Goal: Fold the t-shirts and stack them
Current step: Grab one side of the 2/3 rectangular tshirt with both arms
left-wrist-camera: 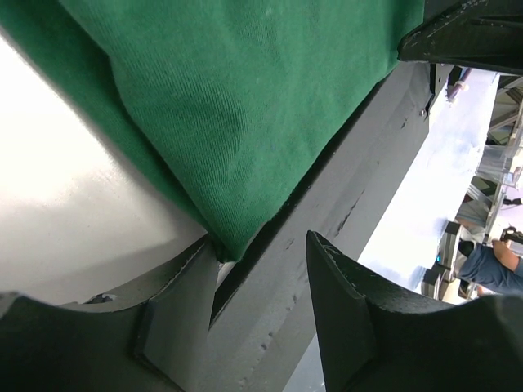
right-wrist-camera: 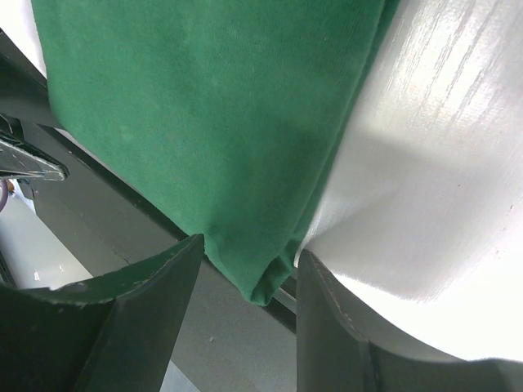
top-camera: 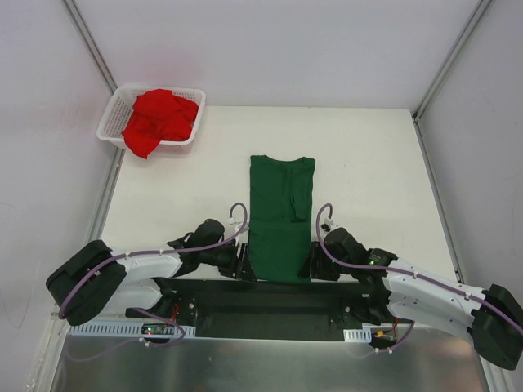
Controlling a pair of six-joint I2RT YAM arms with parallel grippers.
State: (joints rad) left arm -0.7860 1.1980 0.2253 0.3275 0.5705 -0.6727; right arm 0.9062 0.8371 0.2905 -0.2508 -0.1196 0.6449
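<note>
The dark green t-shirt (top-camera: 282, 214) lies folded into a long narrow strip down the middle of the white table, its near end over the black mounting plate. My left gripper (top-camera: 244, 263) sits at its near left corner. In the left wrist view the jaws (left-wrist-camera: 261, 245) stand open, and the cloth corner (left-wrist-camera: 227, 242) only touches the left fingertip (left-wrist-camera: 204, 269). My right gripper (top-camera: 314, 263) is at the near right corner. It (right-wrist-camera: 249, 255) stands open with that corner of green cloth (right-wrist-camera: 261, 282) lying between the fingers. The red t-shirt (top-camera: 159, 118) is heaped in the basket.
The white mesh basket (top-camera: 109, 124) stands at the far left corner of the table (top-camera: 376, 180). The black mounting plate (top-camera: 261, 298) runs between the arm bases at the near edge. White walls with metal posts close in the table on both sides.
</note>
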